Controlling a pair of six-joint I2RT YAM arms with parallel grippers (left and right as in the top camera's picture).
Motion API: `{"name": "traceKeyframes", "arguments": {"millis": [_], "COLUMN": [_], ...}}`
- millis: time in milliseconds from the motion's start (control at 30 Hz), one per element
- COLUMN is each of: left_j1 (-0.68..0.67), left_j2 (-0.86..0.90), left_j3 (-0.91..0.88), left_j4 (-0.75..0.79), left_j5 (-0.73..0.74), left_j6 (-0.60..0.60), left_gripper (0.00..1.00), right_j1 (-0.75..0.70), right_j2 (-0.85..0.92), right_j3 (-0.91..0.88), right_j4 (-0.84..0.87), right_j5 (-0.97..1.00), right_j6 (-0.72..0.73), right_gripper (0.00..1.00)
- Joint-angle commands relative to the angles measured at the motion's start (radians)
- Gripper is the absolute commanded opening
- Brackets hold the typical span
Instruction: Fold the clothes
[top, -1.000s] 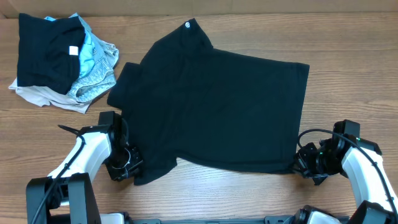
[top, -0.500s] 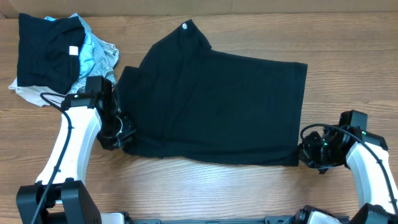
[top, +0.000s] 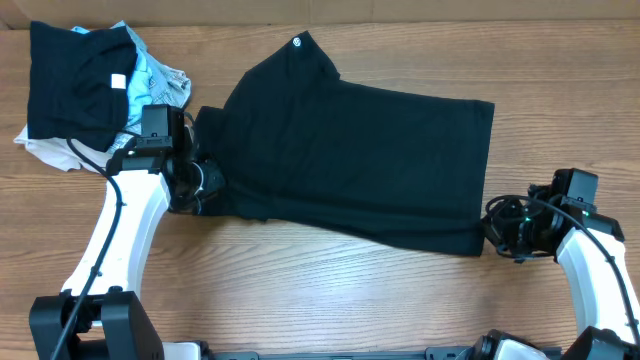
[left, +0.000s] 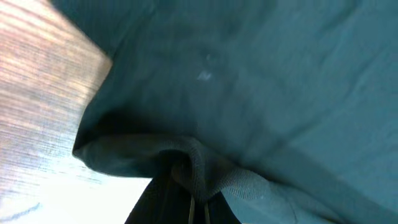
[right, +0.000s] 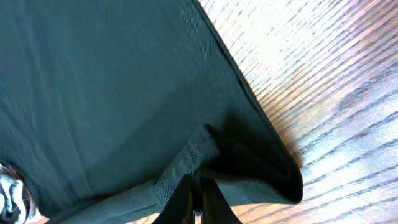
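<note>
I have L gripper (top: 205, 186) and R gripper (top: 497, 231) each pinched shut on the near hem corners of the black T-shirt (top: 350, 150). Shirt is a matte, soft knit with a stitched hem, lying mid-table (top: 330, 290) on wood grain. Small white logo (top: 299, 41) at far edge. Crumpled black/blue/beige pile (top: 95, 95) far left.

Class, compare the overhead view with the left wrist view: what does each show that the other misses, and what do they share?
Only overhead: the full outline of the black T-shirt, its white logo, the pile of smaller clothes at the far left corner, and the right claw at the shirt's near right corner. Only left wrist: a close look at the hem bunched and pinched in the left claw. Both: dark shirt fabric and the wooden table.
</note>
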Motion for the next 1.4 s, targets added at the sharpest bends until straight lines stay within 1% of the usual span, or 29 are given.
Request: {"name": "traceKeyframes", "arguments": {"millis": [0,133,400,500,633,800,967,1300,1333,1367], "left_j1": [-0.014,-0.040,-0.112,-0.121,-0.121,-0.115,-0.114,-0.114,-0.114,-0.114], "left_j2": [0.001,0.002,0.015,0.034,0.085,0.128,0.132,0.132,0.132,0.132], "left_j3": [0.017,0.017,0.016,0.016,0.016,0.016,0.016,0.016,0.016,0.016], "left_j4": [0.029,0.066,0.138,0.148,0.157,0.197,0.251,0.283,0.288,0.293], "left_j5": [-0.021,-0.033,-0.134,-0.138,-0.195,-0.196,-0.195,-0.196,-0.196,-0.196], "left_j6": [0.021,0.023,0.023,0.023,0.019,-0.013,-0.046,-0.079,-0.079,-0.083], "left_gripper": [0.04,0.04,0.05,0.05,0.04,0.04,0.04,0.04,0.04,0.05], "right_j1": [0.006,0.006,0.006,0.006,0.006,0.006,0.006,0.006,0.006,0.006], "right_j2": [-0.003,-0.003,-0.002,-0.001,-0.001,-0.001,-0.001,0.001,0.003,0.006], "right_j3": [0.023,0.023,0.023,0.023,0.023,0.023,0.023,0.023,0.023,0.023], "right_j4": [0.014,0.044,0.072,0.080,0.093,0.117,0.166,0.194,0.196,0.197], "right_j5": [0.014,0.014,0.015,0.021,0.048,0.048,0.044,0.014,0.014,0.011], "right_j6": [0.034,0.034,0.034,0.035,0.039,0.039,0.037,0.037,0.037,0.037], "right_gripper": [0.04,0.04,0.04,0.04,0.04,0.04,0.04,0.04,0.05,0.14]}}
